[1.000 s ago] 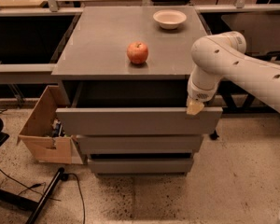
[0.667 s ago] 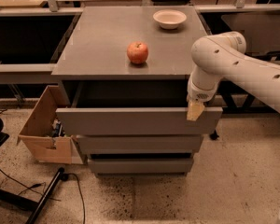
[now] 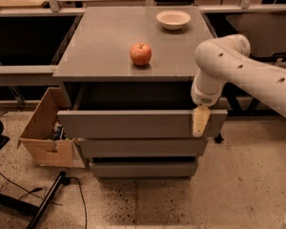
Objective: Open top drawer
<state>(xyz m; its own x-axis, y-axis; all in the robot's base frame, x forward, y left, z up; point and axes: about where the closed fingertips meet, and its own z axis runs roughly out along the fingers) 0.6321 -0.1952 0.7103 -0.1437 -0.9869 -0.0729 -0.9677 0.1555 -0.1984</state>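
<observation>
The top drawer (image 3: 133, 123) is a wide grey drawer with a flat handleless front. It stands pulled out from the grey cabinet (image 3: 105, 46), and its dark interior shows behind the front. My gripper (image 3: 200, 121) hangs from the white arm (image 3: 238, 68) at the right end of the drawer front. A cream fingertip (image 3: 199, 123) lies over the front's upper edge. Two narrower grey drawer fronts (image 3: 142, 148) sit below.
A red apple (image 3: 140, 54) and a white bowl (image 3: 173, 19) rest on the cabinet top. An open cardboard box (image 3: 45, 130) stands on the floor at the left. Black cables and a rod (image 3: 47, 202) lie on the speckled floor at the lower left.
The gripper has opened fully at the right end of the drawer front. The drawer stands about as far out as before.
</observation>
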